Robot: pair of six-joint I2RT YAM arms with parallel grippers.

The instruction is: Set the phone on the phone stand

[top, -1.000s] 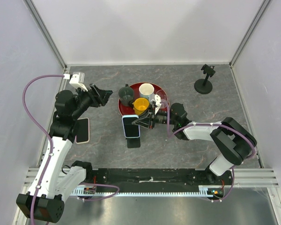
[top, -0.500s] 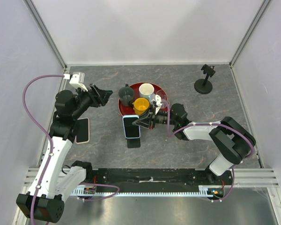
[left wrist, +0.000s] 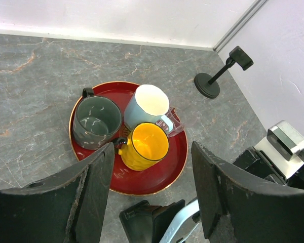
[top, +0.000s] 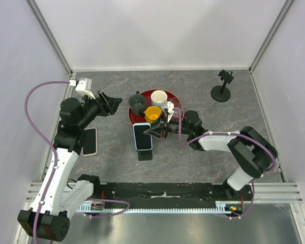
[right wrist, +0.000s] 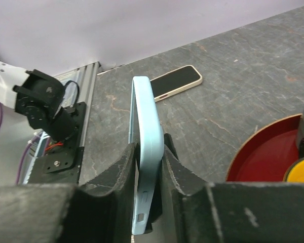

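Note:
The light-blue phone point(top: 142, 136) point(right wrist: 144, 152) stands on edge, its lower end over a black wedge-shaped phone stand point(top: 145, 153) point(left wrist: 142, 223) just in front of the red tray. My right gripper point(top: 153, 131) point(right wrist: 151, 157) reaches in from the right, shut on the phone, with one finger on each flat face. The phone's pale edge point(left wrist: 185, 225) also shows in the left wrist view. My left gripper point(top: 117, 101) point(left wrist: 152, 192) hovers open and empty at the left, looking down over the tray.
A red tray point(top: 176, 97) point(left wrist: 167, 177) holds a grey mug point(left wrist: 95, 121), a white mug point(left wrist: 148, 104) and a yellow mug point(left wrist: 144, 147). A second phone point(top: 90, 141) point(right wrist: 175, 81) lies flat at the left. A black pole stand point(top: 221, 86) point(left wrist: 213, 81) is at the back right.
The right gripper and the blue phone have shifted slightly toward the tray. The left arm has not moved.

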